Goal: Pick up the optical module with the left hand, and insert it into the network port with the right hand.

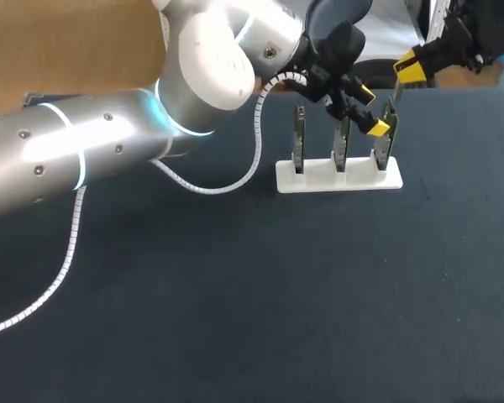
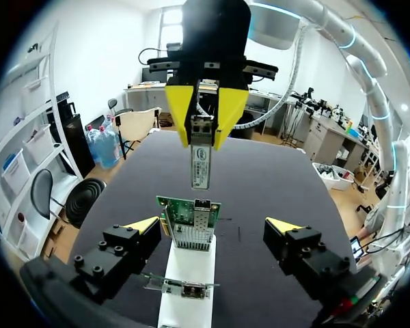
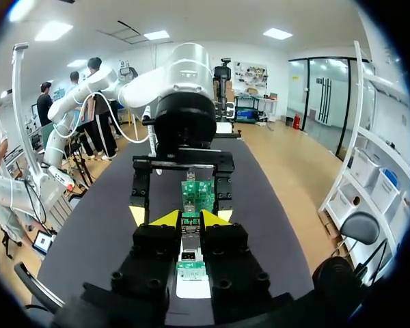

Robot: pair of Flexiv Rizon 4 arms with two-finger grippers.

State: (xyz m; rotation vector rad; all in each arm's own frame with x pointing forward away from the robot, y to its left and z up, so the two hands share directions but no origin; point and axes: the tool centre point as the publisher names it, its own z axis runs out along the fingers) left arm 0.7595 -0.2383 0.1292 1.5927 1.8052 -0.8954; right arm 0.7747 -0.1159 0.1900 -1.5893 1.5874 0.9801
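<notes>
Yellow-tipped right fingers (image 2: 179,109): clenched on the optical module (image 2: 200,160) from two sides, holding it by its upper end so the body hangs straight down. The module's lower end is just above the port (image 2: 203,203) on the top edge of the network card (image 2: 191,225), with a small gap between them. Network card: green, upright, in the right-hand slot of a white rack (image 1: 336,180). Left fingers (image 2: 142,225): released and spread wide, one on each side of this card, touching neither the card nor the module. Rack: at the far right of the dark counter (image 1: 235,294), also holding a middle card (image 1: 341,153) and a left card (image 1: 299,138), both upright. Left arm (image 1: 109,143): silver and white, entering from the left and crossing the far part of the counter to the rack, with a coiled white cable (image 1: 235,180) looping beneath it.
</notes>
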